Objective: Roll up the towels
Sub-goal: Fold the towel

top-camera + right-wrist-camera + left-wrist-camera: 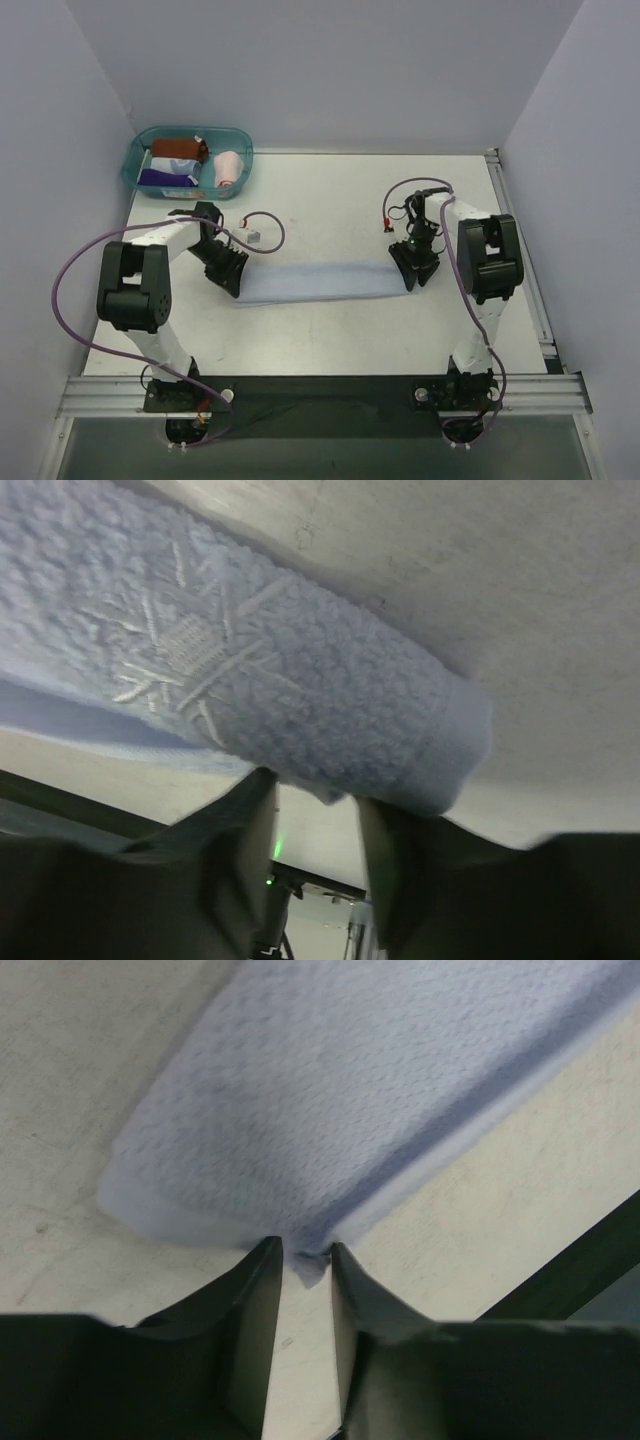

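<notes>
Blue towel (320,282): lies on the table (340,200) between the two arms, folded into a long narrow strip running left to right, flat and not rolled. Its left end sits at the left gripper (232,278), its right end at the right gripper (415,270). Left gripper, wrist view: the fingers (255,1300) stand a narrow gap apart, tips at the near edge of the strip, close to its rounded corner. A small tuft of that edge sits between the tips; whether it is pinched or merely lying in the gap cannot be told. Right gripper, wrist view: the fingers (250,820) stand clearly apart, with open space visible between them. The folded end of the strip (hemmed, with a stitched star-like motif on its face) lies across and just beyond the tips, a little of its edge drooping into the gap; no grip is evident. Pink towel (229,168): rolled, lying in the tub (130,170) at the far left corner of the table, beside a brown roll (180,148) and a purple roll (165,178). The tub is well apart from both grippers.
</notes>
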Available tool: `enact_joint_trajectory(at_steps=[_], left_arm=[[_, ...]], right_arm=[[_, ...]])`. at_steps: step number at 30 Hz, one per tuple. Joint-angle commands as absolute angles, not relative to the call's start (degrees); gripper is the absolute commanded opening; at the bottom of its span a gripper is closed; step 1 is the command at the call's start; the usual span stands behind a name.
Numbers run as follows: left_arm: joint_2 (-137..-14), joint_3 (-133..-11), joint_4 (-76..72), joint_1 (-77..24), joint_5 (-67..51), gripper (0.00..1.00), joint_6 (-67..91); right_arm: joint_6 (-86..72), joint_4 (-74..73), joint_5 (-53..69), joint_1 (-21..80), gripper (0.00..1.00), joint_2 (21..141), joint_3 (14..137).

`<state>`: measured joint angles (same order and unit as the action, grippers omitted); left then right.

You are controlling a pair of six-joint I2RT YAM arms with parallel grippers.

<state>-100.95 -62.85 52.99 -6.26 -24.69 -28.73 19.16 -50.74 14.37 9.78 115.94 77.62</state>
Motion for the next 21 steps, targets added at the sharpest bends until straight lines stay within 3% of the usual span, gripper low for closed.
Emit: enact_joint_trajectory(at_steps=[1,4,11,21], left_arm=[[-100.2,-63.19,51.15,-5.71,-25.05,0.41,-28.83],[-97.75,-63.37,51.42,-5.62,-26.45,0.48,-29.18],[-94.66,-66.7,53.79,-5.1,-28.47,0.48,-30.67],[-98.26,-71.28,51.59,-2.38,-29.88,0.54,-27.42]], right_arm=[[19.86,-52.03,13.45,9.49,0.44,114.09,77.78],[20.04,-52.73,14.32,8.53,0.49,110.66,78.57],[21.36,-59.32,22.41,6.86,0.53,103.98,84.46],[20.04,-58.89,24.08,0.88,0.49,112.67,90.61]])
